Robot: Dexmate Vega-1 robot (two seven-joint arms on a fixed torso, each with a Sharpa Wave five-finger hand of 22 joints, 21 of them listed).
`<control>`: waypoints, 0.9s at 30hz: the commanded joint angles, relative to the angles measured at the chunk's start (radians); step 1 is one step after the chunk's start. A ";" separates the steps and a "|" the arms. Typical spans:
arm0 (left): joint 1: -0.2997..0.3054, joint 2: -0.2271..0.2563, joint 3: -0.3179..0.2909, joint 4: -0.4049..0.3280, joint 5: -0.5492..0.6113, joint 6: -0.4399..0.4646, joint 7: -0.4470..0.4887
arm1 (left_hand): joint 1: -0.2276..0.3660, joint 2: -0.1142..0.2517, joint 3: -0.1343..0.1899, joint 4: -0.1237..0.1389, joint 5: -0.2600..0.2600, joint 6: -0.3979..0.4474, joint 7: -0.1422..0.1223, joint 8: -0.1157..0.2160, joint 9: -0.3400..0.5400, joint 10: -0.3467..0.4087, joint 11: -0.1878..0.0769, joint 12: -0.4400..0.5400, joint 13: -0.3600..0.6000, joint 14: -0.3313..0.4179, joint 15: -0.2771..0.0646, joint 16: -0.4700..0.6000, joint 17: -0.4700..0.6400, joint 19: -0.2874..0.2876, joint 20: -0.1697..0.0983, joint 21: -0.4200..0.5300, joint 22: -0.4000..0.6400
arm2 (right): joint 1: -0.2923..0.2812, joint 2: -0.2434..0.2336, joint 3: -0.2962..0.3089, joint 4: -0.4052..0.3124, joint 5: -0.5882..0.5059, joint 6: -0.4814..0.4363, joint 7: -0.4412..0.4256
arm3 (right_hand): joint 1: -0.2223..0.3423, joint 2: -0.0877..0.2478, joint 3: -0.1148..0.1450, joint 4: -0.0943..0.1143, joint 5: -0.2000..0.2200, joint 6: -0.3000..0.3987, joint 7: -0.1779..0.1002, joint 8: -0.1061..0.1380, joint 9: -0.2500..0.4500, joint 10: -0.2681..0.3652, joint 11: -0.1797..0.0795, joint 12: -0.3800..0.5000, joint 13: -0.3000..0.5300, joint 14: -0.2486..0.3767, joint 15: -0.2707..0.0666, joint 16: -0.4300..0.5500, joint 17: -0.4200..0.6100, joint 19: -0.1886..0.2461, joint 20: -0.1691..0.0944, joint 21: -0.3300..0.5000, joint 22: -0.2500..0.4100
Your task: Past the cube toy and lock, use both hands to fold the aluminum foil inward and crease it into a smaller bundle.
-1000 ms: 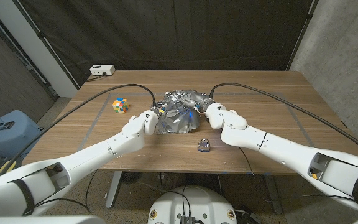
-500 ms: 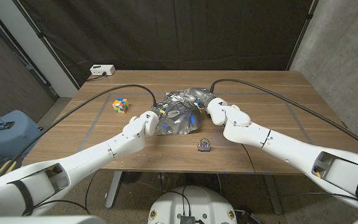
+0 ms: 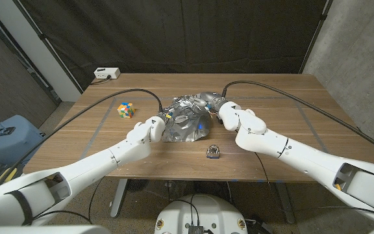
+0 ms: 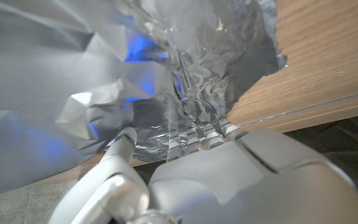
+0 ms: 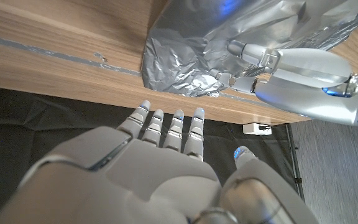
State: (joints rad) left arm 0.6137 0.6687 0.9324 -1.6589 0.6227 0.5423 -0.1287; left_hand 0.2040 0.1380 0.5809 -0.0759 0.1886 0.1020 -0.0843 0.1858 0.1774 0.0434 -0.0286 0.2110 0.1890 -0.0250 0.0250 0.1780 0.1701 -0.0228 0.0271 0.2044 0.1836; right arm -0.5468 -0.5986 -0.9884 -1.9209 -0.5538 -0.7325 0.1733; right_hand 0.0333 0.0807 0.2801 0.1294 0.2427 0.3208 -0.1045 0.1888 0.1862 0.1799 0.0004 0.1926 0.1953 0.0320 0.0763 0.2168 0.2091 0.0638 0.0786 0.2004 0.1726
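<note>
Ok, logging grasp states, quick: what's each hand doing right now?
Left hand: open, resting on the aluminum foil's left edge.
Right hand: open, fingers spread, holding nothing, just off the foil.

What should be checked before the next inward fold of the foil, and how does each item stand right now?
1. Left hand gripping foil: not ok, open and only resting on its left edge.
2. Right hand gripping foil: not ok, fingers straight and off it in the right wrist view.
3. Cube toy clear of foil: ok.
4. Lock clear of foil: ok, nearer the robot.
5. Crease formed: cannot tell.
</note>
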 commanded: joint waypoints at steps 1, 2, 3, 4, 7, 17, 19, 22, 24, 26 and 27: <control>0.015 0.018 -0.039 -0.042 -0.037 0.001 0.031 | 0.011 -0.001 0.006 -0.003 0.002 0.000 0.005 -0.003 0.001 0.012 0.005 -0.003 0.003 0.007 0.006 0.003 0.002 0.005 0.002 0.005 0.001 | -0.041 -0.022 0.005 -0.053 0.000 -0.048 -0.007 | 0.012 0.005 0.005 -0.006 -0.003 0.006 0.009 0.007 0.000 0.014 0.011 0.009 0.000 0.015 -0.003 0.006 0.000 0.012 -0.005 0.006 0.000; 0.016 0.021 -0.041 -0.047 -0.038 0.000 0.032 | 0.011 -0.001 0.006 -0.003 0.002 0.000 0.005 -0.003 0.001 0.012 0.006 -0.003 0.003 0.008 0.007 0.003 0.002 0.005 0.002 0.005 0.001 | -0.047 -0.024 0.005 -0.052 -0.001 -0.041 -0.018 | 0.013 0.005 0.006 -0.006 -0.003 0.011 0.010 0.009 0.000 0.015 0.008 0.009 0.000 0.022 -0.008 0.009 0.000 0.012 -0.007 0.005 0.000; 0.017 0.023 -0.043 -0.051 -0.039 -0.001 0.033 | 0.011 -0.002 0.006 -0.004 0.002 0.000 0.005 -0.003 0.001 0.012 0.008 -0.003 0.003 0.008 0.008 0.003 0.002 0.005 0.002 0.005 0.002 | -0.061 -0.024 0.010 -0.049 -0.003 -0.032 -0.047 | 0.014 0.006 0.008 -0.008 -0.003 0.024 0.014 0.014 0.000 0.026 0.004 0.013 0.000 0.038 -0.014 0.014 -0.001 0.019 -0.012 0.006 0.000; 0.018 0.024 -0.045 -0.055 -0.040 0.001 0.035 | 0.011 -0.002 0.006 -0.004 0.002 0.000 0.004 -0.003 0.001 0.012 0.008 -0.003 0.003 0.009 0.008 0.003 0.002 0.005 0.002 0.005 0.002 | -0.068 -0.025 0.011 -0.049 -0.005 -0.027 -0.059 | 0.018 0.007 0.010 -0.011 -0.003 0.037 0.014 0.017 0.000 0.038 0.006 0.016 0.000 0.053 -0.019 0.017 -0.002 0.037 -0.018 0.011 0.000; 0.023 0.029 -0.052 -0.066 -0.044 0.004 0.040 | 0.011 -0.002 0.007 -0.004 0.002 0.000 0.004 -0.003 0.001 0.012 0.007 -0.003 0.003 0.008 0.007 0.003 0.002 0.006 0.003 0.005 0.002 | -0.079 -0.028 0.010 -0.054 -0.009 -0.033 -0.064 | 0.023 0.008 0.013 -0.015 -0.003 0.054 0.012 0.022 0.000 0.057 0.004 0.022 0.000 0.066 -0.025 0.020 -0.004 0.045 -0.022 0.011 0.000; 0.028 0.037 -0.060 -0.079 -0.052 0.008 0.045 | 0.011 -0.002 0.007 -0.004 0.002 0.000 0.005 -0.003 0.001 0.012 0.008 -0.003 0.003 0.010 0.008 0.003 0.002 0.006 0.003 0.005 0.002 | -0.129 -0.046 0.015 -0.094 -0.018 -0.065 -0.085 | 0.027 0.010 0.018 -0.019 -0.004 0.079 0.016 0.027 0.000 0.084 0.014 0.028 0.000 0.093 -0.037 0.025 -0.006 0.061 -0.029 0.012 0.000; 0.029 0.037 -0.062 -0.079 -0.056 0.008 0.046 | 0.011 -0.002 0.008 -0.005 0.002 0.000 0.006 -0.003 0.001 0.012 0.010 -0.003 0.004 0.009 0.008 0.003 0.002 0.006 0.003 0.005 0.002 | -0.132 -0.049 0.009 -0.101 -0.029 -0.077 -0.085 | 0.029 0.011 0.020 -0.020 -0.005 0.097 0.011 0.031 0.000 0.098 0.009 0.031 0.000 0.101 -0.042 0.026 -0.006 0.068 -0.031 0.012 0.000; 0.027 0.035 -0.061 -0.077 -0.056 0.009 0.047 | 0.011 -0.002 0.008 -0.005 0.002 0.001 0.007 -0.002 0.001 0.011 0.010 -0.003 0.004 0.009 0.008 0.003 0.002 0.006 0.004 0.005 0.002 | -0.130 -0.051 -0.005 -0.109 -0.049 -0.095 -0.078 | 0.030 0.012 0.021 -0.022 -0.005 0.108 0.009 0.033 0.000 0.112 0.002 0.034 0.000 0.105 -0.042 0.025 -0.007 0.069 -0.032 0.011 0.000; 0.026 0.033 -0.060 -0.075 -0.058 0.007 0.048 | 0.011 -0.002 0.008 -0.005 0.002 0.001 0.008 -0.002 0.001 0.011 0.009 -0.003 0.004 0.009 0.008 0.003 0.002 0.007 0.004 0.005 0.002 | -0.132 -0.050 -0.011 -0.116 -0.060 -0.106 -0.076 | 0.030 0.012 0.022 -0.022 -0.005 0.114 0.012 0.033 0.000 0.119 -0.010 0.036 0.000 0.108 -0.043 0.025 -0.007 0.069 -0.032 0.009 0.000; 0.025 0.032 -0.062 -0.072 -0.064 0.001 0.051 | 0.011 -0.002 0.008 -0.005 0.002 0.000 0.008 -0.003 0.001 0.011 0.009 -0.003 0.004 0.010 0.009 0.003 0.002 0.006 0.004 0.005 0.002 | -0.134 -0.048 -0.020 -0.121 -0.076 -0.121 -0.077 | 0.031 0.012 0.023 -0.023 -0.005 0.120 0.013 0.034 0.000 0.127 -0.010 0.037 0.000 0.113 -0.047 0.026 -0.007 0.070 -0.031 0.009 0.000; 0.024 0.032 -0.063 -0.072 -0.065 0.000 0.051 | 0.011 -0.002 0.008 -0.005 0.002 0.000 0.008 -0.003 0.001 0.011 0.010 -0.003 0.004 0.009 0.009 0.003 0.002 0.007 0.004 0.005 0.002 | -0.138 -0.045 -0.021 -0.121 -0.081 -0.128 -0.081 | 0.031 0.013 0.024 -0.023 -0.006 0.127 0.012 0.036 0.000 0.136 -0.010 0.040 0.000 0.115 -0.047 0.026 -0.007 0.070 -0.031 0.008 0.000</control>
State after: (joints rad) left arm 0.6391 0.7013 0.8771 -1.7298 0.5706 0.5502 -0.0871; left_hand 0.2040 0.1381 0.5850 -0.0801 0.1887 0.1034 -0.0787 0.1849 0.1772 0.0554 -0.0200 0.2109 0.1905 -0.0195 0.0304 0.1780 0.1701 -0.0212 0.0287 0.2045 0.1862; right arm -0.6613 -0.6417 -0.9847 -2.0124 -0.5867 -0.8079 0.1015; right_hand 0.0531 0.0899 0.2982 0.1116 0.2427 0.4303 -0.0924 0.2150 0.1864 0.2948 -0.0074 0.2235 0.1953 0.1359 0.0320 0.2369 0.1997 0.1264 0.0483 0.2084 0.1726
